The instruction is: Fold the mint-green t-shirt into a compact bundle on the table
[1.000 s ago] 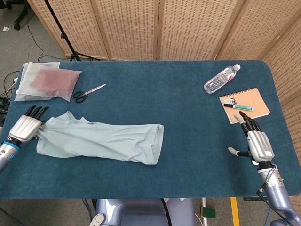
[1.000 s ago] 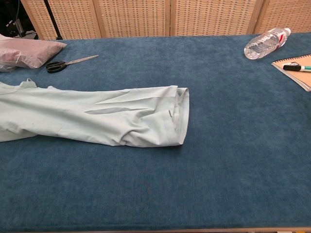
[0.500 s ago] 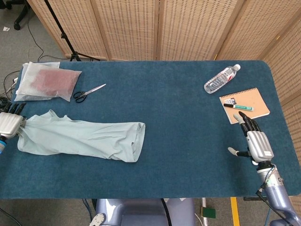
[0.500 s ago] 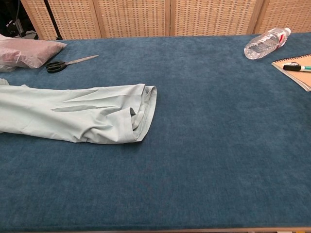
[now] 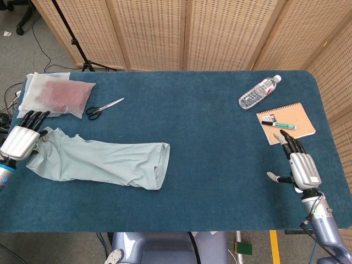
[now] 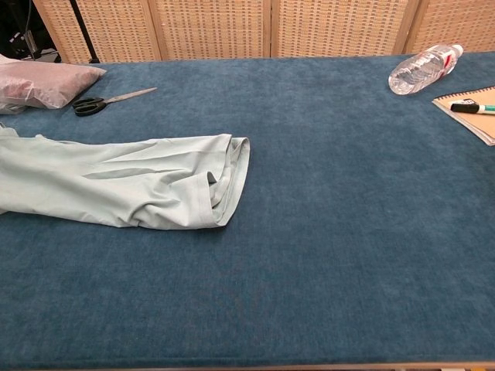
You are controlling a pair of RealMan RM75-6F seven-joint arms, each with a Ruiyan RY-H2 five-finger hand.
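Note:
The mint-green t-shirt (image 5: pixel 102 161) lies as a long, narrow, wrinkled band on the left half of the blue table (image 5: pixel 209 143), its rolled right end near the middle. The chest view shows the same shirt (image 6: pixel 116 182) running off the left edge. My left hand (image 5: pixel 21 141) sits at the shirt's left end, at the table's left edge, and holds the bunched cloth, though the hand's back hides the grip. My right hand (image 5: pixel 300 165) hovers above the table just in front of the notebook with its fingers apart, holding nothing. Neither hand appears in the chest view.
Black-handled scissors (image 5: pixel 103 108) and a clear bag with red contents (image 5: pixel 55 96) lie behind the shirt at the back left. A water bottle (image 5: pixel 258 92) and a notebook (image 5: pixel 286 122) with a marker on it lie at the back right.
My left hand dragged the shirt leftward across the table, then rose, still holding the shirt's left end. The right hand has not moved.

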